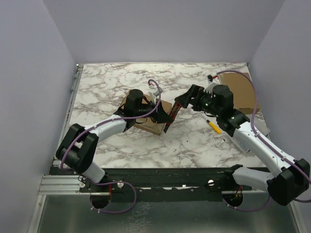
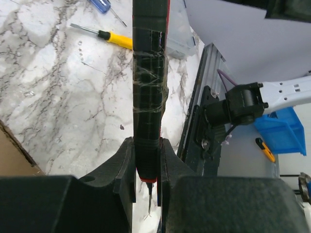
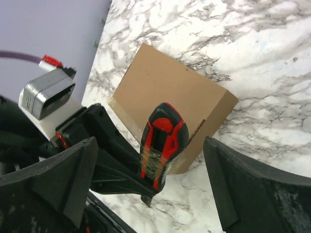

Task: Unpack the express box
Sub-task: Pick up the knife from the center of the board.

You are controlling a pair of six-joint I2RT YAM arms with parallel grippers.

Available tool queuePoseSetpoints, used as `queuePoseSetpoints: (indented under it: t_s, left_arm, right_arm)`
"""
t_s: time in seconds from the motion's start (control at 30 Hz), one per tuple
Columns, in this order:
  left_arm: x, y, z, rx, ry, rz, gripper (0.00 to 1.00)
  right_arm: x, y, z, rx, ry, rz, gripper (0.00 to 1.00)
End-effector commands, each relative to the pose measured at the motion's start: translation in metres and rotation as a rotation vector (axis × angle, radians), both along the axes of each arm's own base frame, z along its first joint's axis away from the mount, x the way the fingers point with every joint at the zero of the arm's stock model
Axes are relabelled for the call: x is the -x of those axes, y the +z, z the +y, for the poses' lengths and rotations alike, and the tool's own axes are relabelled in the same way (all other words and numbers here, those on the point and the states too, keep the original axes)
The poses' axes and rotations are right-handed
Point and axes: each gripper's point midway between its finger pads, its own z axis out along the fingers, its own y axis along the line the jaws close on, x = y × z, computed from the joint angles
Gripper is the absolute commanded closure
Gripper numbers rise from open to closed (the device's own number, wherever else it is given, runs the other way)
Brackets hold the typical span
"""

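1. Left gripper: clenched on a cutter, pads pressed to both sides of its slim black-and-red body. A thin metal tip shows just behind the pads.
2. Cutter: rigid, wrapped in clear tape, probably slick there. It stands clear of the bench and slants toward the right arm.
3. Right gripper: released, its fingers spread wide on either side of the cutter's rounded butt and touching nothing.
4. Express box: at mid-bench, just beside the left gripper, closed, with clear tape along one edge seam.
   - Handling, judged: light, and likely to skate on the smooth marble if pushed.
   - Stiff at edges and corners, while the broad faces would dent.
   - Best braced at a corner or across two opposite sides, away from the taped seam.
5. Yellow screwdriver: lies toward the right edge, well apart from the box.
6. Flat cardboard: lies at the far right corner.
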Motion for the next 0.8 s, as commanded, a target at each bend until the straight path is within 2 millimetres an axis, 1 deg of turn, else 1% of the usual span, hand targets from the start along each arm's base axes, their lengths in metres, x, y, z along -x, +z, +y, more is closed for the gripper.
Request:
queuePoseSetpoints:
  t_s: [0.0, 0.07, 0.13, 0.17, 0.23, 0.3, 0.37, 0.5, 0.57, 0.7, 0.77]
  left_arm:
    - [0.015, 0.027, -0.007, 0.067, -0.136, -0.085, 1.00]
    - [0.022, 0.032, -0.006, 0.080, -0.172, -0.104, 1.00]
    - [0.029, 0.036, -0.006, 0.092, -0.212, -0.121, 1.00]
    - [0.033, 0.038, -0.006, 0.098, -0.232, -0.125, 1.00]
    - [0.039, 0.042, -0.006, 0.110, -0.264, -0.136, 1.00]
    - [0.043, 0.047, -0.005, 0.119, -0.282, -0.159, 1.00]
    - [0.049, 0.050, -0.003, 0.128, -0.305, -0.179, 1.00]
    - [0.057, 0.056, -0.003, 0.142, -0.340, -0.203, 1.00]
    - [0.063, 0.056, -0.004, 0.147, -0.367, -0.207, 1.00]
    - [0.074, 0.058, -0.006, 0.156, -0.407, -0.213, 1.00]
    - [0.074, 0.059, -0.006, 0.158, -0.409, -0.218, 1.00]
  right_arm:
    - [0.020, -0.005, 0.010, 0.144, 0.248, -0.132, 0.00]
    - [0.040, -0.002, 0.025, 0.116, 0.416, -0.190, 0.00]
    - [0.060, 0.006, 0.035, 0.064, 0.535, -0.253, 0.00]
    - [0.065, 0.010, 0.036, 0.039, 0.553, -0.277, 0.00]
    - [0.072, 0.012, 0.038, 0.005, 0.582, -0.262, 0.02]
    - [0.079, 0.009, 0.041, -0.016, 0.636, -0.231, 0.09]
    - [0.092, 0.008, 0.046, -0.051, 0.710, -0.223, 0.14]
    - [0.111, 0.007, 0.049, -0.115, 0.800, -0.229, 0.21]
    - [0.116, 0.009, 0.049, -0.140, 0.822, -0.231, 0.23]
    - [0.117, 0.010, 0.049, -0.145, 0.820, -0.229, 0.34]
    - [0.117, 0.011, 0.050, -0.151, 0.822, -0.239, 0.45]
